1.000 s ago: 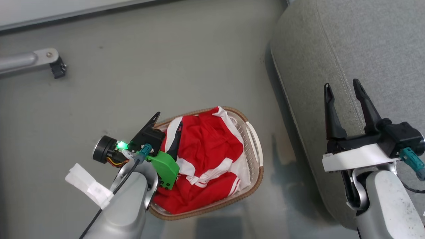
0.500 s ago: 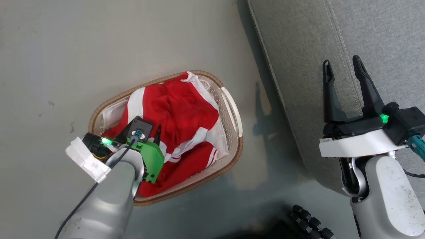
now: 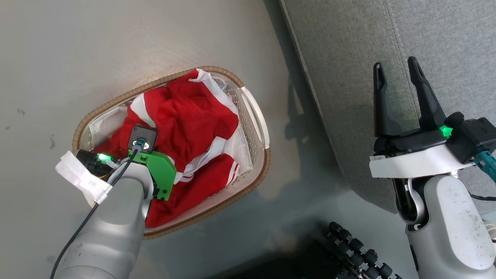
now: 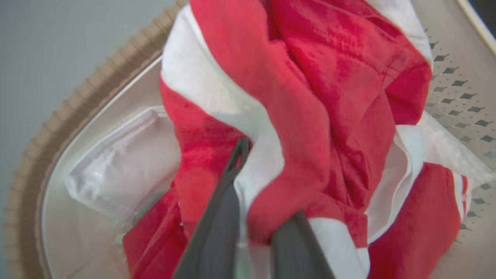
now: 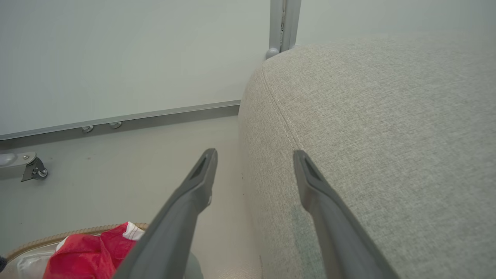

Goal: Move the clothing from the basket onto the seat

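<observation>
The clothing (image 3: 193,116), red with white stripes, lies bunched in the basket (image 3: 266,162), an oval white one with a brown woven rim, on the floor. My left arm reaches down into it. In the left wrist view my left gripper (image 4: 267,182) is pinched on a raised red-and-white fold of the clothing (image 4: 294,128), and the cloth hides one fingertip. My right gripper (image 3: 395,66) is open, with nothing between its fingers, above the left side of the grey seat (image 3: 387,31). The right wrist view shows the right gripper (image 5: 254,157) over the seat's (image 5: 387,116) rounded corner.
A white sheet (image 4: 116,166) lines the basket's left end. A strip of floor (image 3: 294,128) separates basket and seat. A black ribbed part (image 3: 356,252) sits at the bottom. A pale wall panel and a metal caster foot (image 5: 33,168) stand beyond.
The head camera has tilted, shifting the picture. My left gripper has gone down into the basket and closed from wide open onto a fold of the clothing. The right gripper stays open.
</observation>
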Robot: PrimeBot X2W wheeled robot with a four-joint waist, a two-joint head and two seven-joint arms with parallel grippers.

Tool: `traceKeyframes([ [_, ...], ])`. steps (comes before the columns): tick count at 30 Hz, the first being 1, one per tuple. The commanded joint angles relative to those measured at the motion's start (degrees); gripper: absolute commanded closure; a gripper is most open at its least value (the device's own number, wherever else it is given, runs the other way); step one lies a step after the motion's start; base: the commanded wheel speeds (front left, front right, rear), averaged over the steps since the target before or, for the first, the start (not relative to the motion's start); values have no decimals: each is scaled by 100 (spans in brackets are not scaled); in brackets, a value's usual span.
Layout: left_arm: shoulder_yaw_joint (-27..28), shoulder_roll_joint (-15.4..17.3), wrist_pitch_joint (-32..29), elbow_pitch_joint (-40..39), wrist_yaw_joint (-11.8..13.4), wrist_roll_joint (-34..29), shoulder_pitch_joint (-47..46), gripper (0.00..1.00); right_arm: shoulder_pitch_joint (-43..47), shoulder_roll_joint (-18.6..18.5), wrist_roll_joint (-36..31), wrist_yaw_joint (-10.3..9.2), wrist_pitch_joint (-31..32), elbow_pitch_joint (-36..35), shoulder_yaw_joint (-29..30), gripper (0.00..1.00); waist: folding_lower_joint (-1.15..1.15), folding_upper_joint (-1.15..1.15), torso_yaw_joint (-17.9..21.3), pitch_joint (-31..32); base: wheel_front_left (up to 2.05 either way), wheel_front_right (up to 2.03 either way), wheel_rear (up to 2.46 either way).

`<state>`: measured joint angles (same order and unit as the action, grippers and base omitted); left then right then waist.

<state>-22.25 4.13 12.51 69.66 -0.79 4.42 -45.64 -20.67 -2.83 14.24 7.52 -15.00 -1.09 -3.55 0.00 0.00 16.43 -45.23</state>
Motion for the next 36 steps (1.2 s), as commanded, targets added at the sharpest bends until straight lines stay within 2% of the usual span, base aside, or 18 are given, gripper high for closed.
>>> traceKeyframes([
  [1,15,-15,70,-1,-35,90,-69,100,-51,-12,1,-6,-28,35,-9,0,0,0,-34,71,0,0,0],
  [6,-103,-61,203,-99,-143,109,29,100,17,-12,-105,-6,-28,116,21,0,0,0,-143,332,0,0,0],
  [15,-315,-98,274,-609,-288,106,304,100,380,-16,-401,-6,-27,403,130,0,0,0,-442,1281,0,0,0],
  [27,-545,119,272,-1668,-520,108,601,100,1099,-16,-810,-6,-28,788,200,0,0,0,-787,2881,0,0,0],
  [36,-855,282,82,-2187,-636,144,204,100,1556,-16,-1019,-6,-28,961,128,0,0,0,-898,3833,0,0,0],
])
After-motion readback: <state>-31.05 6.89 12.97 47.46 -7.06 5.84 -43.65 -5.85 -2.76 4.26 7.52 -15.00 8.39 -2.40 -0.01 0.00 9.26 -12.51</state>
